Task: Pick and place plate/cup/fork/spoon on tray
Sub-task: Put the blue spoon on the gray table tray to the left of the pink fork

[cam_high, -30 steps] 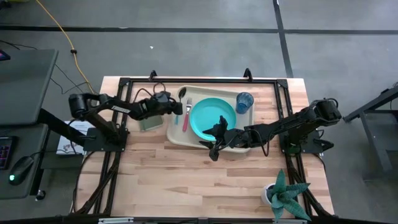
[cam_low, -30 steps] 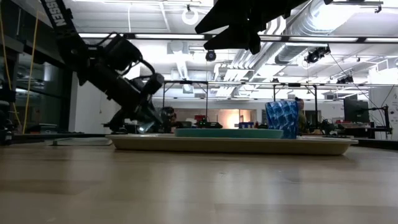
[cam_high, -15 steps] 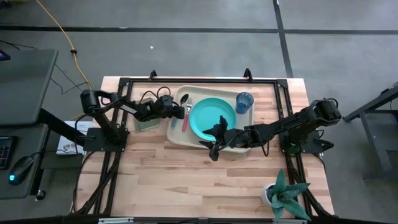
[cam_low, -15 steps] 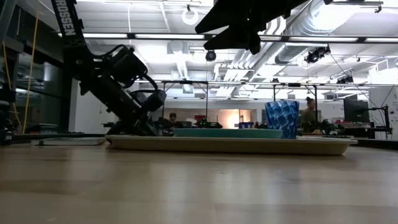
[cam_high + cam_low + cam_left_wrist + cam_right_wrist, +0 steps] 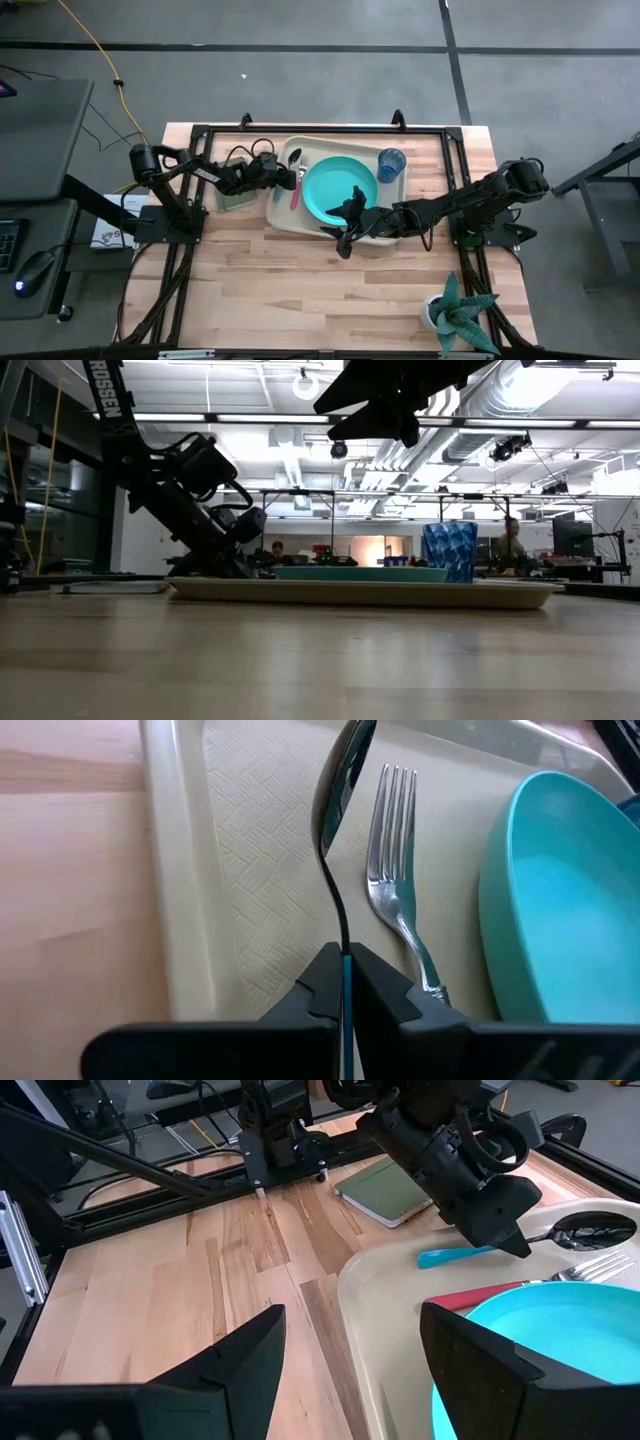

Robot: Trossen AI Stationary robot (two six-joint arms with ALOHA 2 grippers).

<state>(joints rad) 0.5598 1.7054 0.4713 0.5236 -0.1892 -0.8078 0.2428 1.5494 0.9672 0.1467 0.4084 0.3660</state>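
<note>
Cream tray (image 5: 285,215) at table centre, bearing plate (image 5: 340,190), with cup (image 5: 392,163) at its 2 o'clock and fork (image 5: 297,190) at its 9 o'clock. Left gripper (image 5: 290,177) clamped on spoon (image 5: 345,795), bowl over tray beside fork. Right gripper (image 5: 348,222) spread wide, holding nothing, above tray's 6 o'clock rim.

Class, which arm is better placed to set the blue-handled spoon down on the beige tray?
Left. The left gripper already pinches the blue-handled spoon over the beige tray; the right gripper hovers open, empty.
</note>
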